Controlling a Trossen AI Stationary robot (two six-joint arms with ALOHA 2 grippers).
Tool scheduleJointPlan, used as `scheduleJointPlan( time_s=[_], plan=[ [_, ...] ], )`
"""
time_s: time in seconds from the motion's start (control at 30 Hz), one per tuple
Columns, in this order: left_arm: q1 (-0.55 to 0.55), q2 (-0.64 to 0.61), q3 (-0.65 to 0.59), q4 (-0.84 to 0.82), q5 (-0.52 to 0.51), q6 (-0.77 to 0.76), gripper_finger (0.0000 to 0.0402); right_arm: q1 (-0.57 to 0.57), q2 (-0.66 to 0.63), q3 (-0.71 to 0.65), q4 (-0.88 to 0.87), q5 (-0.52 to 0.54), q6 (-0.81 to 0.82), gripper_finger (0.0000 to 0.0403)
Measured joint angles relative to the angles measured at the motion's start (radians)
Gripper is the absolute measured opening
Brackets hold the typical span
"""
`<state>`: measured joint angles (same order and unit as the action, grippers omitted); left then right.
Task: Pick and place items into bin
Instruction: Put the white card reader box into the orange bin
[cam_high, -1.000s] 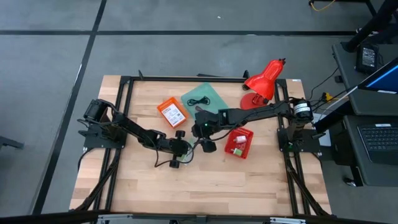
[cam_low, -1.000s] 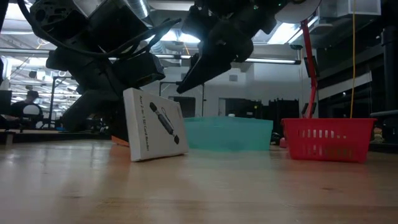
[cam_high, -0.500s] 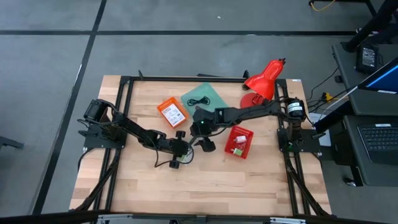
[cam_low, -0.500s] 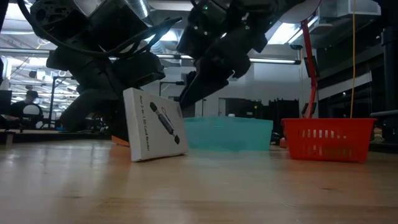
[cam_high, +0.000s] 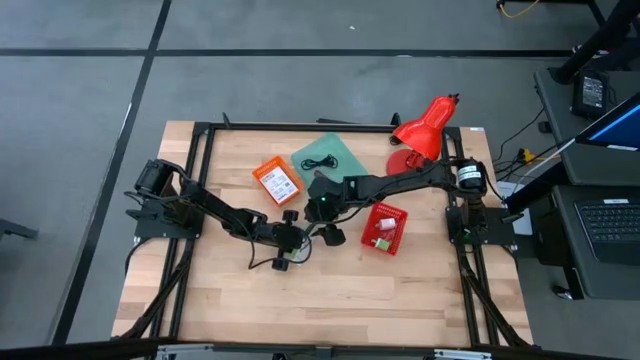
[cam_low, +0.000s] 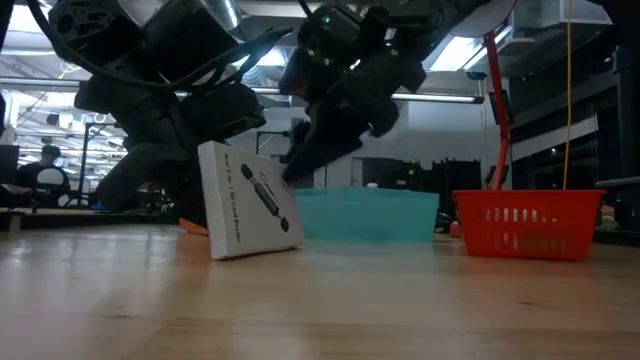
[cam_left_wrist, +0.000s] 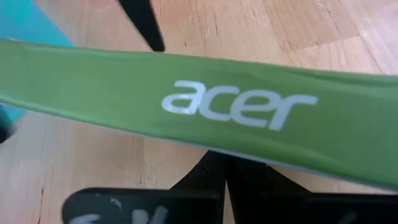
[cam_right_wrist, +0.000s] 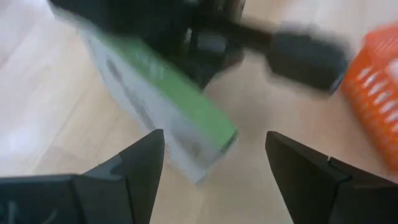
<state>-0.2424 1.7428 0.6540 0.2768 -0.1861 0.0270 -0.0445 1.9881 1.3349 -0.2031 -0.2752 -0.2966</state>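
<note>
Right tool near the middle of the surface, its 2 fingers wide apart and empty, aimed at the white box just in front. Probably lined up so to take the box over or to steady it.

Left tool pressed close against the same box; clamped or not, cannot tell. Box standing on 1 edge, a little tilted, likely propped so by this tool.

On the green edge, "acer" in white letters. On the white face, 1 line of small print, not readable, and a drawing of a pen-like thing.

Red basket just beside the right tool, perhaps the bin. Teal tray behind the box.
</note>
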Motion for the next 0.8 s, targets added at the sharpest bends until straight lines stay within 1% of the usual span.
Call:
scheduleJointPlan(
  time_s=[0.03,0.1,0.23,0.33,0.43,0.57,0.8],
  plan=[
    [0.000,0.000,0.000,0.000,-0.001,0.000,0.0003,-0.001,0.001,-0.001,-0.013,0.000,0.000,0.0263],
    [0.000,0.000,0.001,-0.002,-0.001,0.000,0.0003,-0.004,0.005,-0.001,0.016,-0.007,0.000,0.0263],
    [0.000,0.000,0.001,-0.004,-0.002,-0.001,0.0003,-0.011,0.005,-0.001,0.015,-0.065,0.004,0.0262],
    [0.000,0.000,0.001,-0.005,-0.003,-0.001,0.0003,-0.010,0.016,0.000,0.013,-0.081,0.001,0.0254],
    [0.000,0.000,0.001,-0.006,-0.003,-0.001,0.0003,-0.010,0.025,-0.001,0.027,-0.127,0.000,0.0244],
    [0.000,0.000,0.001,-0.006,-0.003,0.002,0.0003,-0.010,0.028,0.000,0.022,-0.131,-0.012,0.0234],
    [0.000,0.000,0.001,-0.006,-0.003,0.002,0.0003,-0.010,0.028,0.000,0.036,-0.172,-0.042,0.0217]
  ],
)
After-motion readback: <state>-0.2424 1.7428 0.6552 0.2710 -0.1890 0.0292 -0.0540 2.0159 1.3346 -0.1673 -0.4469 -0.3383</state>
